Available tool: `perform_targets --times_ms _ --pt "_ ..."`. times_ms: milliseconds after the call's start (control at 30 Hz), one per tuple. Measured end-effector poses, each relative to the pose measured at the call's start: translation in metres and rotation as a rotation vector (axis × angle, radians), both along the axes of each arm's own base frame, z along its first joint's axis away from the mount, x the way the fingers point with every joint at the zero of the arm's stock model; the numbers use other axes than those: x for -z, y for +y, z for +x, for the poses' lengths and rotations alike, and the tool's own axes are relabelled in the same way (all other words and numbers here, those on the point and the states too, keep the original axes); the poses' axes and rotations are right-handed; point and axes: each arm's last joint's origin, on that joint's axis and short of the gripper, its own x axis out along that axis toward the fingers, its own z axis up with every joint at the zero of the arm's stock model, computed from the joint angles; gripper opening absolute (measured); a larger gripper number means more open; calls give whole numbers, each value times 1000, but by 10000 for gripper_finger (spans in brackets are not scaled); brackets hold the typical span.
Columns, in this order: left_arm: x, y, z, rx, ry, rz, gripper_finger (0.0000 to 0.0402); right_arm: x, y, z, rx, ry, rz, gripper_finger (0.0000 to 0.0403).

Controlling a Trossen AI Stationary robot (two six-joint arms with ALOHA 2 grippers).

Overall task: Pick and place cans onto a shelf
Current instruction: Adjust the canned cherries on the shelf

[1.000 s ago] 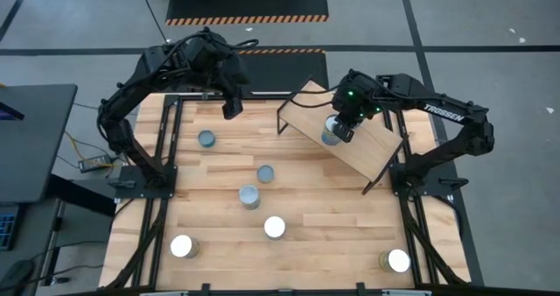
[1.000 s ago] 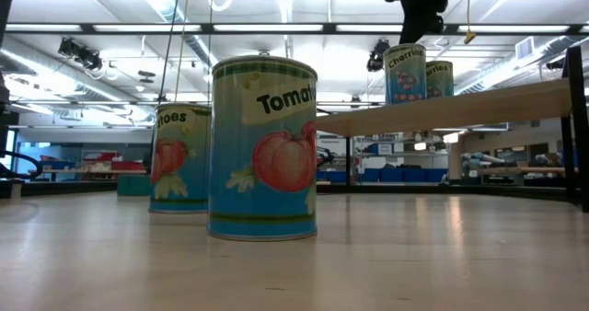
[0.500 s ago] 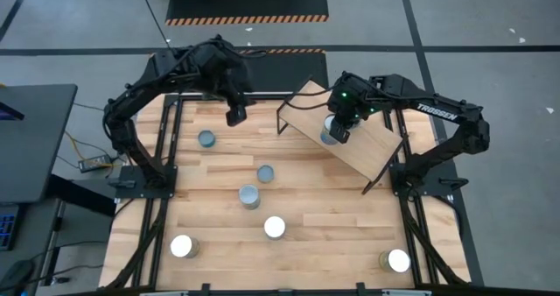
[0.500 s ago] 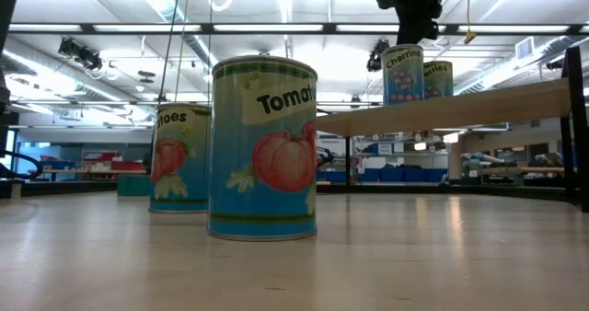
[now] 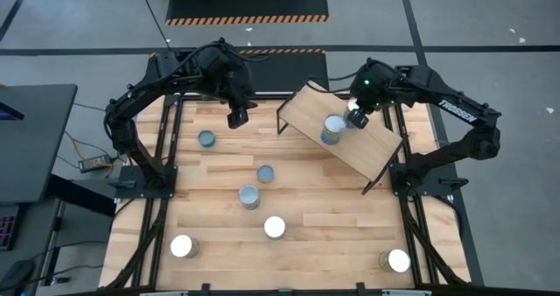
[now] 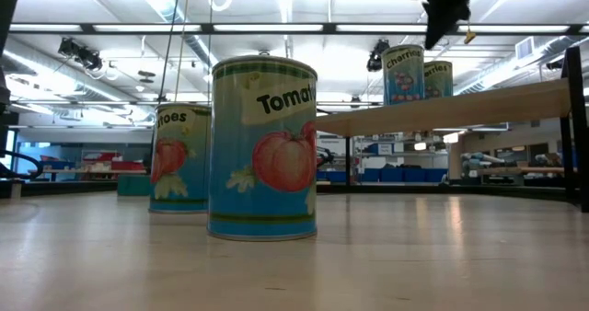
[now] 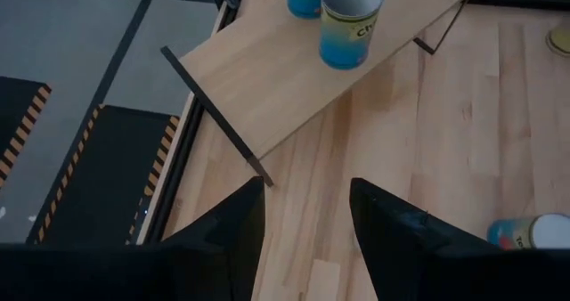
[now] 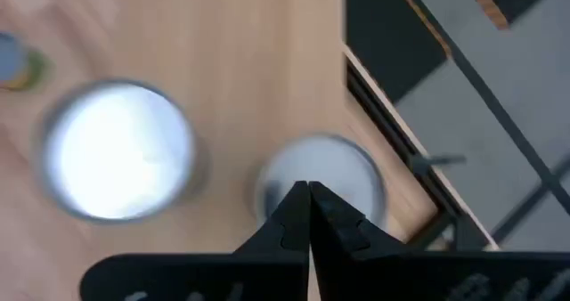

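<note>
The shelf (image 5: 367,147), a light-wood board on a black frame, stands slanted at the table's far right. Two cans stand on it, a "Cherries" can (image 6: 405,72) and one behind it (image 6: 439,78). In the high view one of them shows (image 5: 333,128), and my right arm covers the other. My right gripper (image 8: 308,207) is shut and empty above the second can's top (image 8: 347,172). In the low view it hangs clear above the cans (image 6: 433,40). My left gripper (image 7: 307,212) is open and empty above the table's far part, left of the shelf (image 7: 285,78).
Several cans stand upright on the plank table: one at the far left (image 5: 206,138), two near the middle (image 5: 265,173) (image 5: 249,197), one nearer (image 5: 275,228), and one at each near corner (image 5: 182,246) (image 5: 396,261). The low view shows two tomato cans (image 6: 262,150) (image 6: 179,159) close up.
My right gripper has moved off the shelf's visible can toward the table's right and far edge. It now hangs over the second can. Both cans on the shelf have stayed put. My left gripper has shifted a little toward the shelf and the near edge.
</note>
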Motion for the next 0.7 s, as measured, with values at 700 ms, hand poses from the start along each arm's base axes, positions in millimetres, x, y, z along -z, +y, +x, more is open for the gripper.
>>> perform_targets --times_ms 700 --pt "0 0 0 3 2 3 172 29 -25 4 9 -34 72 6"
